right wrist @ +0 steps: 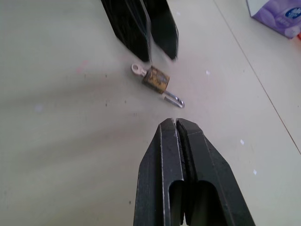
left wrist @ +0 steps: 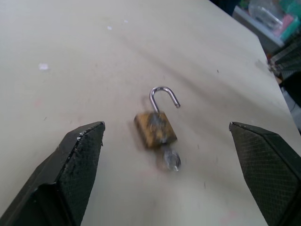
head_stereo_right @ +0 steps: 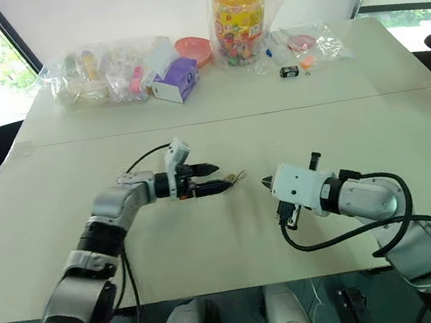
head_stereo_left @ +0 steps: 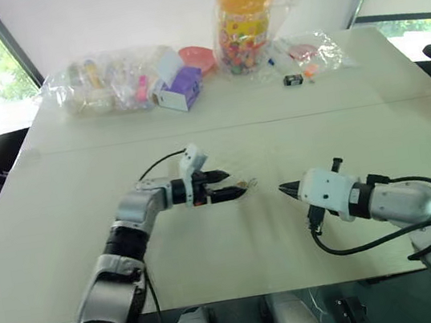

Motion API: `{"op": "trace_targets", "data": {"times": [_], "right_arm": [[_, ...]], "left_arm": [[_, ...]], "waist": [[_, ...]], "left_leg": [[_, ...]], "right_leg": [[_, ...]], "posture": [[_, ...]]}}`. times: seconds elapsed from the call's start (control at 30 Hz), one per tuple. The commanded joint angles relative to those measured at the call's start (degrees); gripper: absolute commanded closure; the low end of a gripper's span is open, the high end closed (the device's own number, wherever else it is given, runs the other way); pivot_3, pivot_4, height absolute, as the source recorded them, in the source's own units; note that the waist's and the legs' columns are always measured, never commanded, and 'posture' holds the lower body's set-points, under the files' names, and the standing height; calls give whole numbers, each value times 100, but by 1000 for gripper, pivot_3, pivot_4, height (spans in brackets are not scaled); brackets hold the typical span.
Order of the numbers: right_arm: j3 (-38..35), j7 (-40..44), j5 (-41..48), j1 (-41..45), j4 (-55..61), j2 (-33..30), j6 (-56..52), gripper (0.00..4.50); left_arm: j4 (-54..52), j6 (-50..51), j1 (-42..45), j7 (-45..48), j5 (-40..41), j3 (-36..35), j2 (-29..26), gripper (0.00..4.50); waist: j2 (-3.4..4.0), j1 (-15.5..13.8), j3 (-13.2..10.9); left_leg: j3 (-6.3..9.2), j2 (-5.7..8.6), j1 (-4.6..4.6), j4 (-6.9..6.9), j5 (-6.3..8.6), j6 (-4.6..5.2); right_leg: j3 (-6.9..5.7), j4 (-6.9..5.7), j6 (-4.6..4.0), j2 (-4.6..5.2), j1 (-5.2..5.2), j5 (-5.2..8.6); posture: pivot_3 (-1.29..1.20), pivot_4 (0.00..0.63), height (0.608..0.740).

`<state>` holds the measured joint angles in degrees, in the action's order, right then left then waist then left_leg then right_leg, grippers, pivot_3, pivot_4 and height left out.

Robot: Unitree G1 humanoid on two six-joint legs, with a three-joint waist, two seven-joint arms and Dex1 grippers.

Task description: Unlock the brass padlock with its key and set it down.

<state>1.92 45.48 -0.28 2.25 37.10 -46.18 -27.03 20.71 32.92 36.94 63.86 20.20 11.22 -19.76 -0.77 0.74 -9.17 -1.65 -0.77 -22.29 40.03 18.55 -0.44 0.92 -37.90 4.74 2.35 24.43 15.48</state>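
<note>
Now the brass padlock (left wrist: 155,129) lies flat on the desk (head_stereo_left: 81,182), with its silver shackle (left wrist: 164,96) swung open and the key (left wrist: 171,159) sticking out of its bottom. The left gripper (left wrist: 167,176) is wide open just beside it and holds nothing. The right gripper (right wrist: 176,141) is closed tight, holds nothing, and sits near the padlock without touching it.

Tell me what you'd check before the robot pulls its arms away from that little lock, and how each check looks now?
1. Shackle of the brass padlock swung open: ok.
2. Key in the padlock: ok.
3. Padlock lying on the table: ok.
4. Left gripper open, touching nothing: ok.
5. Right gripper shut, empty, apart from the padlock: ok.
6. Lock mechanism undamaged: cannot tell.
</note>
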Motion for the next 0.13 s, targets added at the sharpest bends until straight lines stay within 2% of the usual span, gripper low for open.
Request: {"op": "trace_targets", "data": {"times": [0.03, 0.13], "right_arm": [[-259, 172, 159, -43, 167, -204, 3, 4500], [-380, 278, 266, 11, 144, -340, -32, 4500]], "left_arm": [[-1024, -50, -248, 419, 93, 97, -365, 53], [-1705, -46, -511, 605, 196, 43, -733, 53]], "waist": [[0, -19, 0], [-1, -40, 0]], "left_leg": [[0, 0, -1, 1, 0, 0], [-1, 7, -5, 5, 0, 0]], "right_leg": [[0, 0, 0, 1, 0, 0], [0, 3, 0, 12, -2, 0]], "posture": [[0, 150, 735], [0, 150, 735]]}}
